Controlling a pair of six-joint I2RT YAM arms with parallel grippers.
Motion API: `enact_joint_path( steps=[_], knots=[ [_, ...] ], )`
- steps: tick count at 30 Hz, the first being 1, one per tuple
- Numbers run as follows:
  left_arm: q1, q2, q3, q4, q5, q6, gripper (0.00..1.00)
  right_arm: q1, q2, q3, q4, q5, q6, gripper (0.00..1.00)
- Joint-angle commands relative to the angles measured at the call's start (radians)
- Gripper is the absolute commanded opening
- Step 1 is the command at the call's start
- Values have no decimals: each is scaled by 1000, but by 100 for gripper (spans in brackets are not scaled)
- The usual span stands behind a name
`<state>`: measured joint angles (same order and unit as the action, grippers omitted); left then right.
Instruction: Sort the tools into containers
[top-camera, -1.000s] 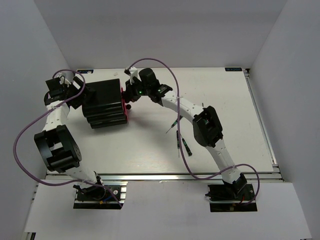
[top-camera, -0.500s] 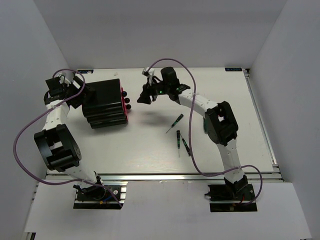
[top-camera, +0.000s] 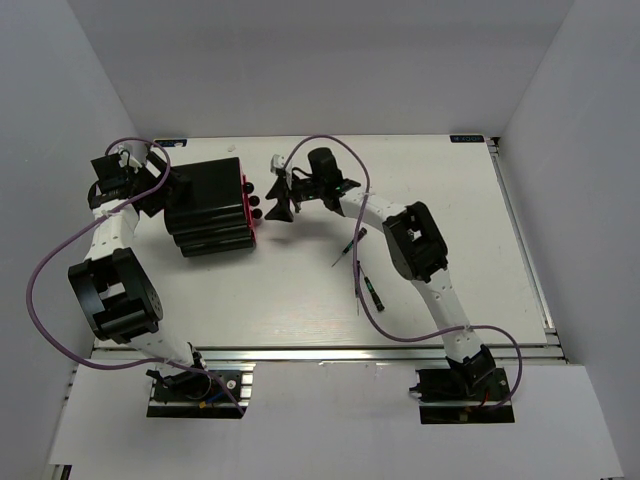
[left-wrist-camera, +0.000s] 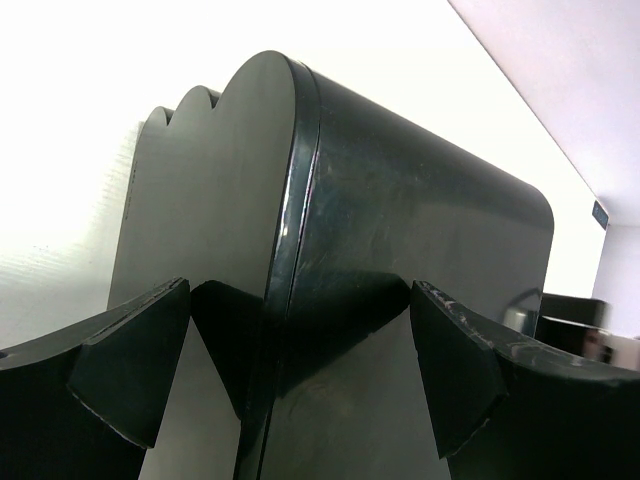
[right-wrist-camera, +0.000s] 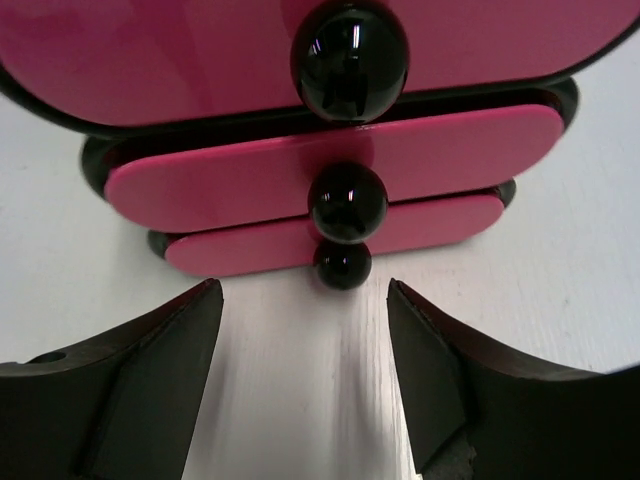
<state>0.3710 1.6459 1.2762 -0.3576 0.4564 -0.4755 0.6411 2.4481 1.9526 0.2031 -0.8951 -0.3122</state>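
Magenta drawers (right-wrist-camera: 150, 50) fill our right wrist view: three shut fronts stacked, each with a round black knob (right-wrist-camera: 347, 203) (from overhead we see only a thin pink edge). The right gripper (right-wrist-camera: 302, 310) faces them, jaws wide apart and empty. From above, the black cabinet (top-camera: 205, 195) sits at 10 o'clock, its fronts facing 3 o'clock. The left gripper (left-wrist-camera: 290, 350) stands spread wide astride its rear edge; whether it touches we cannot tell. Three slim screwdrivers (top-camera: 357, 283) lie near centre, one slanting 7 to 1 o'clock and two running roughly 12 to 6, with the right arm (top-camera: 415, 245) just beside them at 3 o'clock.
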Motion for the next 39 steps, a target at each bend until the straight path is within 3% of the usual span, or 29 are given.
enact_joint_path(
  steps=[1,13,20,31,39],
  knots=[
    [-27,23,-51,-121,-22,40,97,17,44,127,55,-33,-65,72],
    [-26,25,-54,-124,-22,43,97,38,147,252,165,-10,-2,71],
    [-27,31,-52,-127,-21,41,97,45,167,266,179,-27,16,58],
    [-27,32,-48,-135,-25,41,97,46,181,262,157,-25,4,59],
    [-26,37,-38,-141,-28,43,97,42,180,258,148,-41,-1,31]
  ],
)
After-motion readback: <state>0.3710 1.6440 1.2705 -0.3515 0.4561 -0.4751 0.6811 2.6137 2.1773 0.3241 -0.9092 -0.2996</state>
